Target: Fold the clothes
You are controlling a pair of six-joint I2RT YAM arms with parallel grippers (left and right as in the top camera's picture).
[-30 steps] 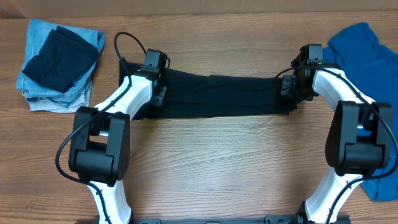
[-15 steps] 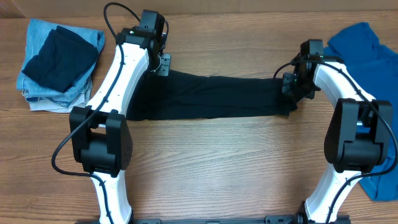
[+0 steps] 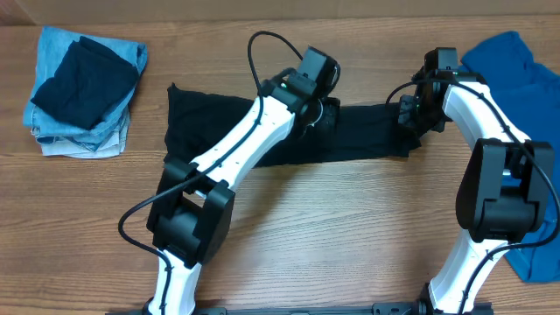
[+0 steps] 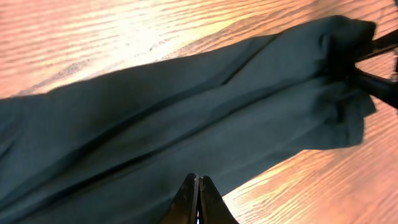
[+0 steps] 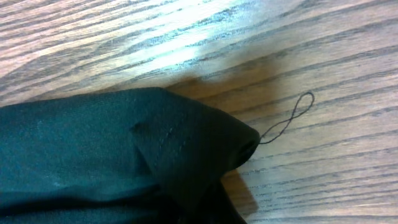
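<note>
A long black garment (image 3: 367, 131) lies stretched across the back of the wooden table. My left gripper (image 3: 325, 112) is over its right half, and the arm crosses the cloth. In the left wrist view the fingers (image 4: 198, 186) are shut well above the black garment (image 4: 186, 106), with no cloth visible between the tips. My right gripper (image 3: 411, 115) is at the garment's right end and is seen pinching it in the left wrist view (image 4: 376, 62). In the right wrist view the bunched end (image 5: 93, 143) covers the jaws.
A stack of folded clothes (image 3: 83, 87), light blue with a dark navy piece on top, sits at the back left. A loose blue garment (image 3: 516, 70) lies at the right edge. A loose thread (image 5: 289, 121) lies on the wood by the garment's end.
My left arm has swung from the garment's back left corner rightward to its right half. The garment's left part now lies wider and looser. The right gripper has hardly moved.
</note>
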